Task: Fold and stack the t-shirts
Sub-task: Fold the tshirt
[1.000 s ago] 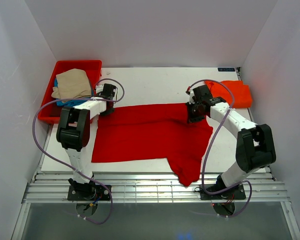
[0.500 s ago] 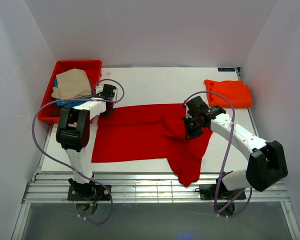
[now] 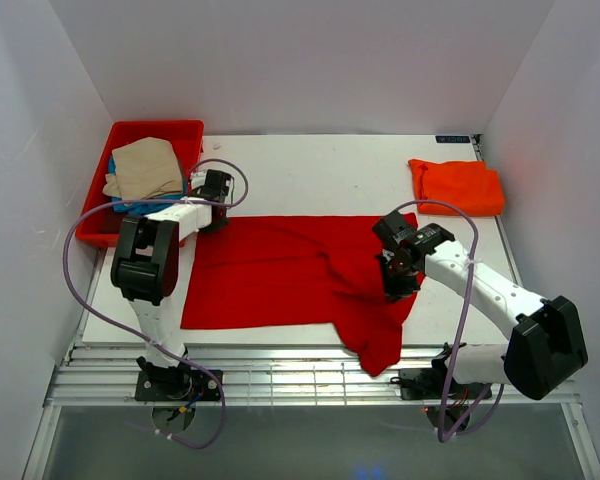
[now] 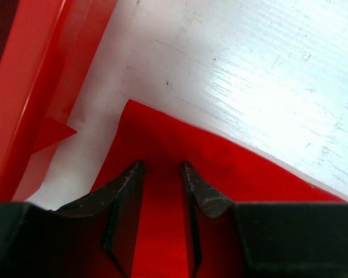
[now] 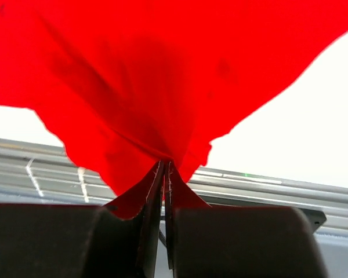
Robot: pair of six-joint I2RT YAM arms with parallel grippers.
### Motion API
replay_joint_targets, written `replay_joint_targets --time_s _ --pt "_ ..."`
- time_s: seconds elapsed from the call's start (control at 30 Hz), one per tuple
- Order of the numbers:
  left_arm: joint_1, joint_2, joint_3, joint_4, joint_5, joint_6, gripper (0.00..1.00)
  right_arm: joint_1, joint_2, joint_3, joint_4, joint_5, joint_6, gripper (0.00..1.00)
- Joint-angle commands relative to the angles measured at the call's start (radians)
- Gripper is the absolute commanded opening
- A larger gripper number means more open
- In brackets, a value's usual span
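A bright red t-shirt point(image 3: 270, 275) lies spread across the table, one part hanging over the near edge. My right gripper point(image 3: 398, 275) is shut on a bunched fold of it point(image 5: 151, 69) at the shirt's right side, and the cloth fans out from the closed tips point(image 5: 164, 163). My left gripper point(image 3: 215, 205) sits at the shirt's far left corner. Its jaws point(image 4: 162, 168) stand open, one on each side of a flat strip of the red cloth point(image 4: 220, 174). A folded orange-red t-shirt point(image 3: 460, 185) rests at the far right.
A red plastic tray point(image 3: 130, 135) at the far left holds a beige t-shirt point(image 3: 145, 168) over a blue one point(image 3: 130, 205); its wall point(image 4: 23, 98) stands just left of my left gripper. Metal rails point(image 3: 300, 375) run along the near edge. White walls enclose the table point(image 3: 310, 170).
My right gripper has pulled its fold of the red shirt from beside the orange-red shirt toward the near edge. The left arm has not moved.
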Motion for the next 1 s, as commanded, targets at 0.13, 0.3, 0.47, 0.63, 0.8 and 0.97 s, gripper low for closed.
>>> replay_joint_targets --time_s 0.13,0.3,0.47,0.63,0.8,0.97 --pt "0.000 -0.080 -0.056 -0.036 0.043 0.007 0.42 0.037 0.012 0.052 0.001 0.127 0.050 0.31" --pt "-0.001 -0.095 -0.065 -0.041 0.048 0.008 0.42 0.057 0.043 0.126 0.080 0.088 0.009 0.33" --pt "0.000 -0.095 -0.062 -0.044 0.046 0.019 0.42 0.059 0.121 0.120 0.219 -0.072 -0.034 0.28" --pt "-0.001 -0.102 -0.068 -0.053 0.035 0.024 0.42 0.076 0.202 0.097 0.334 -0.159 -0.055 0.22" --pt "-0.001 -0.108 -0.060 -0.054 0.026 0.022 0.49 0.106 0.268 0.107 0.373 -0.206 -0.086 0.28" --pt "-0.001 -0.117 -0.014 -0.061 -0.012 0.030 0.56 0.137 0.326 0.109 0.393 -0.202 -0.097 0.32"
